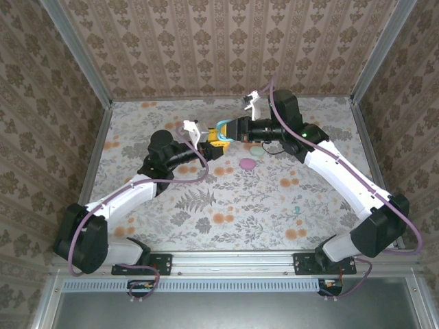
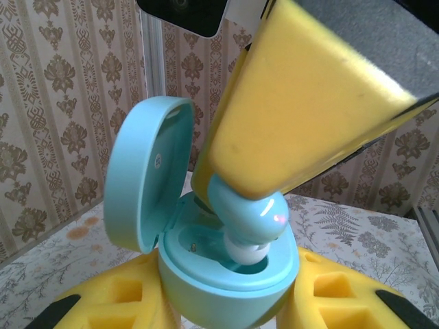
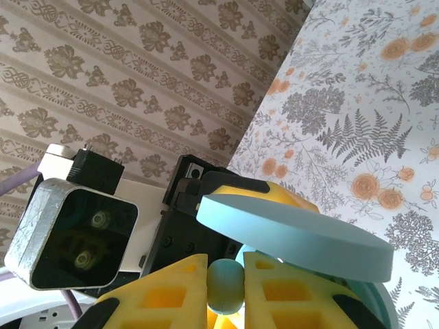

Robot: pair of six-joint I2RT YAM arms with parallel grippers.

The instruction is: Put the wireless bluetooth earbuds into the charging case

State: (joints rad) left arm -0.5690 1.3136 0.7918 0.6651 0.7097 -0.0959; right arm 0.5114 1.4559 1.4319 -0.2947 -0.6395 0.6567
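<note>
On my left, my left end effector (image 1: 209, 145) is raised over the far middle of the surface (image 1: 226, 205) and is clamped on the light blue case (image 2: 226, 281), one yellow pad on each side of its base. The case sits upright in that grip with its lid (image 2: 140, 185) swung open and standing to the left. The blue earbud (image 2: 250, 216) is over the open base. Its white tip is down in a well and its rounded body is above the rim. My right end effector (image 3: 225, 288) reaches in from the right and is closed on that earbud, pinching it between the yellow pads just under the open lid. Further right, a pink case (image 1: 247, 163) lies on the surface, with a mint case (image 1: 256, 150) just beside it under my right arm. A tiny mint bud (image 1: 297, 210) lies well apart, nearer me.
</note>
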